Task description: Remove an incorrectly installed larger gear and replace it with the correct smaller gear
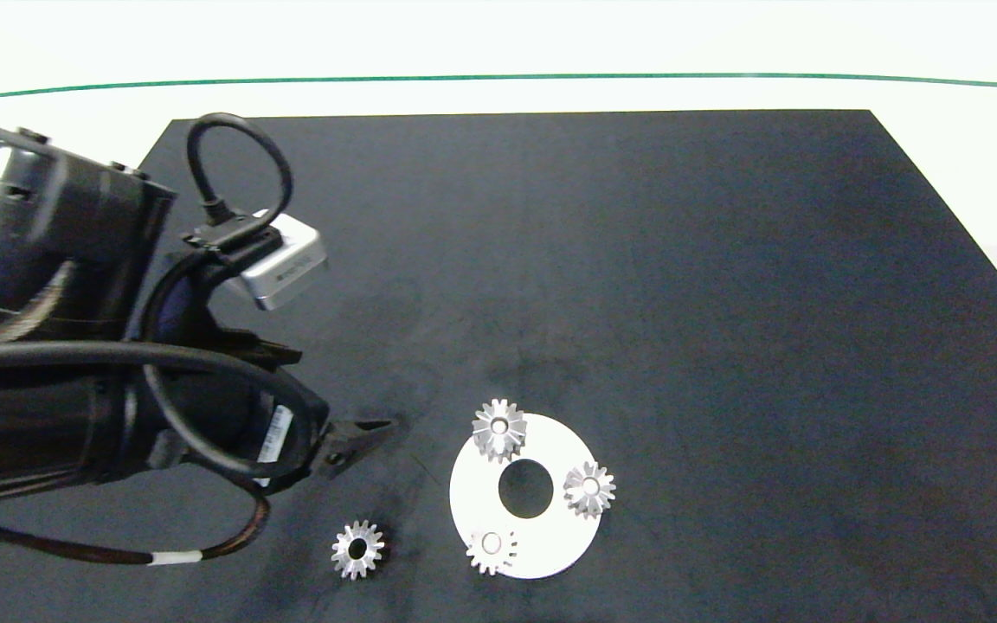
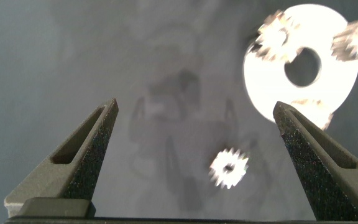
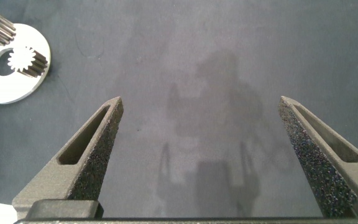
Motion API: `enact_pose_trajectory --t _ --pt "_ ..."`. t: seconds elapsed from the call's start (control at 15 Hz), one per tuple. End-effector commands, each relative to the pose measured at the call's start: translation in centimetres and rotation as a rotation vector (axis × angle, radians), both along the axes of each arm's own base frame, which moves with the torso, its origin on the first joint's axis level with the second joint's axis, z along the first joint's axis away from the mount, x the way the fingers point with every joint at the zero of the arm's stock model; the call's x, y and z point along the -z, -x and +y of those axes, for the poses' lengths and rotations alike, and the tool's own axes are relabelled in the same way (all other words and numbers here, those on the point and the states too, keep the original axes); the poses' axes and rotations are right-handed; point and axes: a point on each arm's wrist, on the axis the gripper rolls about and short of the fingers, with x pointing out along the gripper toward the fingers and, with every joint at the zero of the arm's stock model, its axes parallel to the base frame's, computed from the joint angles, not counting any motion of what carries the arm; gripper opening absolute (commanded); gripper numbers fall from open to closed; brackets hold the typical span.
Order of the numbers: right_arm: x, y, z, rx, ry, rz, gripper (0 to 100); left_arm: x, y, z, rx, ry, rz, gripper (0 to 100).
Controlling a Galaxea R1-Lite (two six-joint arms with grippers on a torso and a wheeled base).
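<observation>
A white disc plate (image 1: 550,549) lies on the black mat and carries three silver gears. Two are thick and star-toothed like the larger gear, one at the plate's far edge (image 1: 498,428) and one at its right (image 1: 589,489); I cannot tell which is the misplaced one. A flatter, wide-bore gear (image 1: 492,549) sits at the plate's near edge. The smaller gear (image 1: 357,549) (image 2: 229,168) lies loose on the mat, left of the plate. My left gripper (image 1: 369,433) (image 2: 194,106) hovers open and empty, above and behind this gear. My right gripper (image 3: 201,99) is open over bare mat.
The right wrist view shows the plate (image 3: 33,81) off to one side, well away from the right fingers. The black mat (image 1: 723,303) stretches bare behind and right of the plate. A white table surface borders it.
</observation>
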Motion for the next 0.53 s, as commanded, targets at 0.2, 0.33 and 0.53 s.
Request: enact_pose_trajectory --t 0.2,0.33,0.53 --pt "0.1 0.1 0.0 -0.001 0.0 -0.004 100 2.8 -1.4 -5.6 0.036 -0.081 0.073 100" --pt "0.2 0.2 0.0 -0.001 0.0 -0.005 100 2.9 -1.1 -7.2 0.06 -0.093 0.064 100" --pt "0.2 0.2 0.0 -0.001 0.0 -0.004 100 2.7 -1.0 -9.7 0.108 -0.075 0.056 100"
